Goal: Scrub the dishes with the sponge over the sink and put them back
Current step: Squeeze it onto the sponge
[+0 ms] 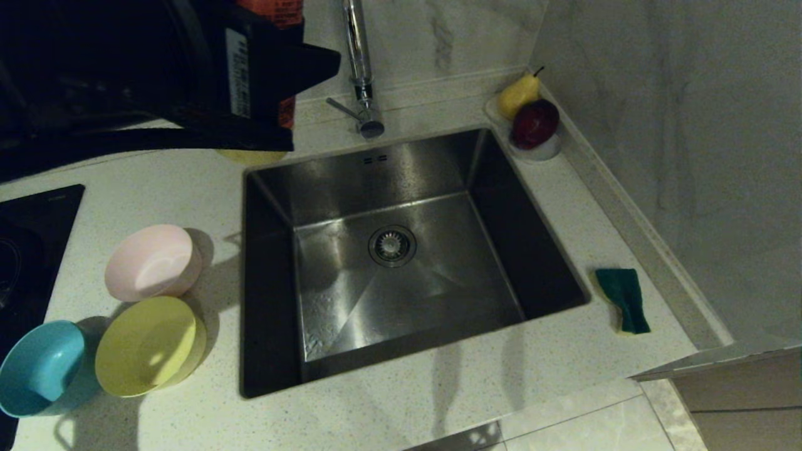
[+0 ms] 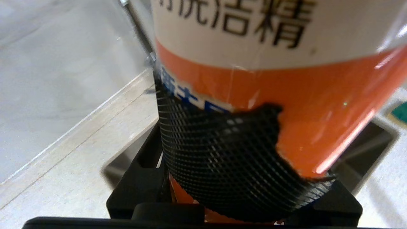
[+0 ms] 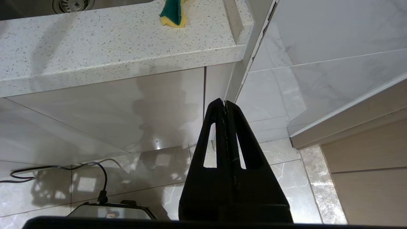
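Observation:
Three bowls stand on the counter left of the sink: the pink, the yellow and the blue. Right of the sink lies the sponge, green face up; the right wrist view also shows this sponge. My left gripper is raised behind the sink's back left corner, shut on an orange and white detergent bottle with a black mesh patch. The left gripper clamps the bottle's sides. My right gripper hangs shut below the counter's front edge, holding nothing.
A chrome faucet rises behind the sink. A white dish with a pear and a dark red fruit sits at the back right corner. A black cooktop borders the bowls on the left. A wall and raised ledge run along the right.

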